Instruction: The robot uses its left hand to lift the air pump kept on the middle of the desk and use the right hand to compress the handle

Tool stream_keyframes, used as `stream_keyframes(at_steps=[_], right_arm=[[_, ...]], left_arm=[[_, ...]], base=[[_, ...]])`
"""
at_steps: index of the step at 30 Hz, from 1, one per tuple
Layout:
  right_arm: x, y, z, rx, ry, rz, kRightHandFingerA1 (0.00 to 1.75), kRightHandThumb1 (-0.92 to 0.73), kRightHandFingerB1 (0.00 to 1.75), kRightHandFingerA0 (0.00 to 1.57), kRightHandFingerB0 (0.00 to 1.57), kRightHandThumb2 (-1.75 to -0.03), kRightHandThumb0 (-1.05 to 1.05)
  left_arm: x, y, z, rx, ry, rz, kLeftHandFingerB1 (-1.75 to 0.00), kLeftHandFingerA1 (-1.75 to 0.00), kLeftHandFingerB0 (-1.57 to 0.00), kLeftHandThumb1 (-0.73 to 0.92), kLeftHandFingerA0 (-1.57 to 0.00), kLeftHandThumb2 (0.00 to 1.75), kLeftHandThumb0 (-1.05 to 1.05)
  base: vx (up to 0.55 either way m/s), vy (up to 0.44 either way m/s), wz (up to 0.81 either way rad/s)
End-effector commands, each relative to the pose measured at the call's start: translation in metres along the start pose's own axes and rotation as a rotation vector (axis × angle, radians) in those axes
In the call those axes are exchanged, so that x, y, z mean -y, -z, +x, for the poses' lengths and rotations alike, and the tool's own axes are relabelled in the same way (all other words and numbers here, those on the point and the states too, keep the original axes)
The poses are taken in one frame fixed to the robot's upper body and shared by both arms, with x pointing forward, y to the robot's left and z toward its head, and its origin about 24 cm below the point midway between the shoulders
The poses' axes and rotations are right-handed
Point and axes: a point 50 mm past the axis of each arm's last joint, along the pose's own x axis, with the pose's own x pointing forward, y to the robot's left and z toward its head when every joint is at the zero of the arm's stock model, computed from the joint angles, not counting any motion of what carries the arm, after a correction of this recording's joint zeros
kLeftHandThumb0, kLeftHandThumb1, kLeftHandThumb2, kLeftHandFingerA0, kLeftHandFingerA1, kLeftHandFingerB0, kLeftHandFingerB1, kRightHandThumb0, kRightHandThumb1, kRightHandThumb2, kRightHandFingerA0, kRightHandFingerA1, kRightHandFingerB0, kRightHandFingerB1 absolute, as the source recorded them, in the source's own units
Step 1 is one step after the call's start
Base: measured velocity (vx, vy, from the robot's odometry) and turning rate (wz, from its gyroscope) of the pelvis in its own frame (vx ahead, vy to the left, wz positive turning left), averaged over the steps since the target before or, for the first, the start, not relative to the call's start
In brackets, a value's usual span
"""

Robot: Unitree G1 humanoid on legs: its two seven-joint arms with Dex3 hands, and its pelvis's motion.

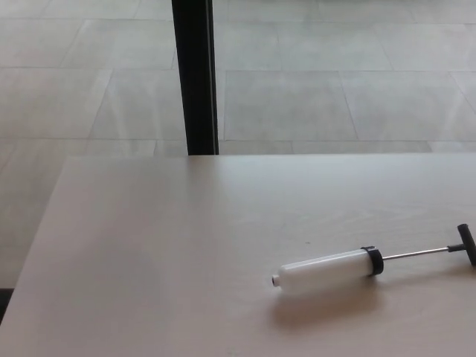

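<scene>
The air pump (327,270) lies on its side on the pale wooden desk (163,253), toward the lower right of the head view. Its white cylinder has a black collar at the right end. From there a thin metal rod runs out to a black T-handle (466,243) close to the picture's right edge, so the rod is drawn out. The nozzle end points left. Neither of my hands shows in this view.
The desk's far edge runs across the middle of the picture and its left edge slants down to the lower left. Beyond it lies a grey tiled floor (335,74) with a black vertical post (195,74) standing behind the desk.
</scene>
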Motion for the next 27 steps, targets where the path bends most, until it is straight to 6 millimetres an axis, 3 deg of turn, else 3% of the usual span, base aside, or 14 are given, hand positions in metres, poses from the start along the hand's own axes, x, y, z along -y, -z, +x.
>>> stream_keyframes(at_steps=[1, 3, 4, 5, 6, 7, 10, 11, 13, 14, 20, 22, 23, 27], right_arm=[[0.073, -0.056, 0.0, 0.212, 0.307, 0.617, 0.63, -0.69, 0.45, 0.27, 0.11, -0.98, -0.62], [0.08, -0.057, -0.001, 0.21, 0.344, 0.664, 0.61, -0.67, 0.46, 0.26, 0.14, -0.96, -0.61], [0.086, -0.062, -0.002, 0.217, 0.383, 0.716, 0.66, -0.67, 0.47, 0.27, 0.13, -0.99, -0.63], [0.088, -0.066, -0.002, 0.229, 0.384, 0.754, 0.66, -0.67, 0.47, 0.27, 0.13, -0.99, -0.63], [0.097, -0.073, -0.004, 0.248, 0.407, 0.811, 0.72, -0.83, 0.38, 0.24, 0.21, -0.65, -0.62], [0.101, -0.078, -0.004, 0.264, 0.423, 0.845, 0.67, -0.65, 0.49, 0.25, 0.14, -0.97, -0.64], [0.109, -0.089, -0.006, 0.26, 0.468, 0.859, 0.76, -0.66, 0.49, 0.3, 0.14, -0.98, -0.63], [0.11, -0.09, -0.006, 0.244, 0.481, 0.862, 1.07, -0.82, 0.42, 0.24, 0.22, -0.64, -0.58], [0.108, -0.088, -0.005, 0.226, 0.485, 0.866, 0.78, -0.66, 0.5, 0.3, 0.16, -0.96, -0.61], [0.101, -0.069, -0.002, 0.118, 0.474, 0.732, 0.74, -0.83, 0.45, 0.28, 0.23, -0.65, -0.59], [0.078, -0.039, 0.004, -0.06, 0.41, 0.709, 0.77, -0.82, 0.48, 0.33, 0.23, -0.65, -0.62], [0.065, -0.025, 0.005, -0.135, 0.284, 0.632, 0.65, -0.7, 0.48, 0.28, 0.16, -1.0, -0.64], [0.061, -0.021, 0.005, -0.163, 0.245, 0.596, 0.71, -0.85, 0.35, 0.35, 0.28, -0.65, -0.62], [0.06, -0.017, 0.004, -0.187, 0.17, 0.596, 0.65, -0.85, 0.36, 0.28, 0.29, -0.65, -0.61]], left_arm=[[-0.05, -0.014, -0.003, 0.046, -0.202, -0.565, -0.48, -0.57, -0.1, 0.65, -0.19, 0.9, -0.57], [-0.055, -0.014, -0.004, 0.054, -0.252, -0.624, -0.4, -0.55, -0.15, 0.79, -0.17, 0.63, -0.52], [-0.06, -0.021, -0.005, 0.06, -0.279, -0.643, -0.52, -0.54, 0.0, 0.68, -0.02, 1.16, -0.34], [-0.061, -0.023, -0.005, 0.073, -0.286, -0.645, -0.52, -0.54, 0.0, 0.68, -0.02, 1.16, -0.34], [-0.063, -0.035, -0.004, 0.079, -0.309, -0.616, -0.47, -0.57, -0.09, 0.69, -0.16, 0.93, -0.61], [-0.064, -0.045, -0.003, 0.074, -0.333, -0.635, -0.52, -0.67, -0.09, 0.66, -0.24, 0.94, -0.61], [-0.062, -0.066, -0.002, 0.153, -0.257, -0.697, -0.45, -0.55, -0.13, 0.89, -0.15, 0.66, -0.57], [-0.06, -0.072, -0.002, 0.168, -0.253, -0.663, -0.42, -0.53, -0.13, 0.89, -0.15, 0.66, -0.58], [-0.059, -0.079, -0.002, 0.182, -0.239, -0.68, -0.53, -0.55, -0.07, 0.63, -0.08, 1.14, -0.31], [-0.053, -0.094, -0.002, 0.202, -0.213, -0.72, -0.45, -0.54, -0.14, 0.83, -0.16, 0.64, -0.53], [-0.041, -0.124, -0.002, 0.225, -0.199, -0.72, -0.48, -0.6, -0.07, 0.66, -0.2, 0.9, -0.59], [-0.036, -0.137, -0.004, 0.259, -0.17, -0.707, -0.48, -0.58, -0.06, 0.68, -0.15, 0.91, -0.58], [-0.033, -0.141, -0.005, 0.268, -0.155, -0.699, -0.35, -0.54, -0.07, 0.85, -0.15, 0.67, -0.54], [-0.02, -0.155, -0.007, 0.311, -0.087, -0.627, -0.38, -0.54, -0.13, 0.86, -0.19, 0.65, -0.5]], base=[[0.0, 0.0, 0.0], [0.0, 0.0, 0.0], [0.0, 0.0, 0.0], [0.0, 0.0, 0.0], [0.0, 0.0, 0.0], [0.0, 0.0, 0.0], [0.0, 0.0, 0.0], [0.0, 0.0, 0.0], [0.0, 0.0, 0.0], [0.0, 0.0, 0.0], [0.0, 0.0, 0.0], [0.0, 0.0, 0.0], [0.0, 0.0, 0.0], [0.0, 0.0, 0.0]])
